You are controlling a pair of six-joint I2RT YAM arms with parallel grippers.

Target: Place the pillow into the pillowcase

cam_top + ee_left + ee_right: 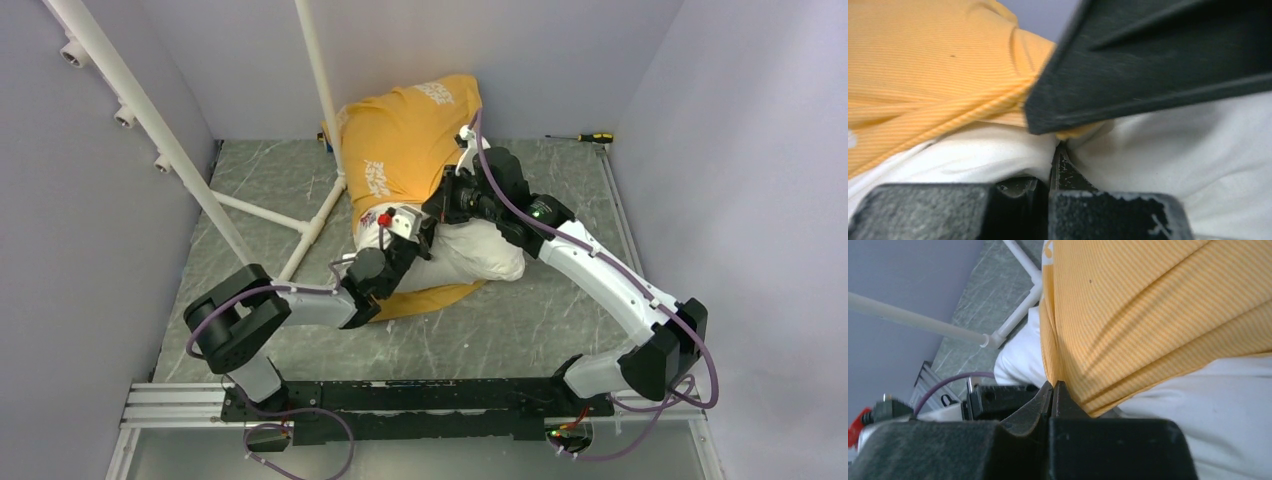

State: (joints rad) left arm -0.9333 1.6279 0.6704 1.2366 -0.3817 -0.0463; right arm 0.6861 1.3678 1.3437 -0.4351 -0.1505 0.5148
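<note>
Top cam, pillowcase (pixel 405 140): yellow side up w/ white lettering, far-middle of the table (pixel 520 320), bulging.
Top cam, what's in it: pillow (pixel 470 255), far part inside. The white near end pokes out of the mouth and lies on the lower yellow lip.
Top cam, claws: left claw (pixel 400 228) & right claw (pixel 447 200) side by side at the mouth, on the upper hem.
Top cam, extras: pipe frame (pixel 150 110) at left, screwdriver (pixel 597 137) far right by the wall.
L wrist, left claw (pixel 1060 155): pressed together, tip buried in a pucker where yellow pillowcase (pixel 923 65) meets white pillow (pixel 1173 150). Which cloth is nipped, can't tell.
R wrist, right claw (pixel 1055 390): squeezed tight, pinching the pillowcase (pixel 1158 315) hem. Bare pillow (pixel 1228 405) just beside.
</note>
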